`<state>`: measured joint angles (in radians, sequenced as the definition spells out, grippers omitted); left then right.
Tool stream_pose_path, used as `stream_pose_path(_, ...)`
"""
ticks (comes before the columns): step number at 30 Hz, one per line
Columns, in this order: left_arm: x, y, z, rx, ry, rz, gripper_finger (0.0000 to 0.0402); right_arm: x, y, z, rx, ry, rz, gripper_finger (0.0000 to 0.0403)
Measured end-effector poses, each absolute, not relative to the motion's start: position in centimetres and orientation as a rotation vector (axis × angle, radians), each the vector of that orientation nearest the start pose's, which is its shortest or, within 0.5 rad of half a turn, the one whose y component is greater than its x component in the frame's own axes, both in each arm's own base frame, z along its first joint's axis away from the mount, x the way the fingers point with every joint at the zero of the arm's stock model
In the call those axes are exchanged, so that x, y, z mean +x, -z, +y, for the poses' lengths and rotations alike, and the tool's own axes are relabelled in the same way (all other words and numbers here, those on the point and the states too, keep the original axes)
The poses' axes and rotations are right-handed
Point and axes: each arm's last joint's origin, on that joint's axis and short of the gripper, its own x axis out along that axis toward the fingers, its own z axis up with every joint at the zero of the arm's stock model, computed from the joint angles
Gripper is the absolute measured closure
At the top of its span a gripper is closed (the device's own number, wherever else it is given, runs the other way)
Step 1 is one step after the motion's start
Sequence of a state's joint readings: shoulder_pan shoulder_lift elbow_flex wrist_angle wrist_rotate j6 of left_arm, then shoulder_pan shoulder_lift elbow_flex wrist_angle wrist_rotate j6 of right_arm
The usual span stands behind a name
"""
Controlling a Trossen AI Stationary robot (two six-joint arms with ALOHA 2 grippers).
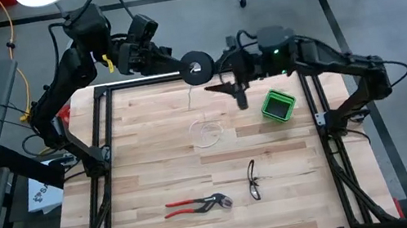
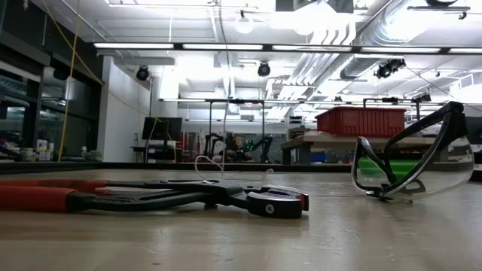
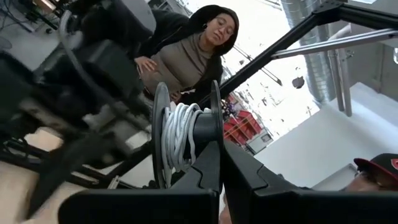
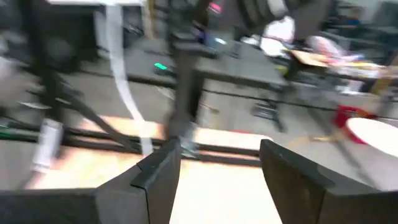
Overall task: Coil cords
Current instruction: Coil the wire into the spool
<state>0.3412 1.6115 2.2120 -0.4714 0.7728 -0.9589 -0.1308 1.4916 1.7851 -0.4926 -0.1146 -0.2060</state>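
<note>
Low view, wooden table (image 2: pixel 316 241), red-handled pliers (image 2: pixel 151 197), safety glasses (image 2: pixel 422 162), workshop behind.

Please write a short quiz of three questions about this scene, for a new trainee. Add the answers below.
1. True or false: the left pincer is shut on the black spool.
2. What lies nearest the glasses: A) green box, B) red-handled pliers, C) spool?
3. Fill in: the right pincer is ____.

Key
1. True; white cord is wound on the spool.
2. B.
3. Open, holding nothing.
</note>
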Motion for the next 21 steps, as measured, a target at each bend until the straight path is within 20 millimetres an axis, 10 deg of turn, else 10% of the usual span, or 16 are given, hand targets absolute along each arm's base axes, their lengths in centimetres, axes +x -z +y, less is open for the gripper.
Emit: stream_pose_path(21,27.7,-56.9,7.9,-0.838,0.395,0.039,0.0401,34.9,-45.6,-1.6,-0.194,-0.122,0.169,0.0197)
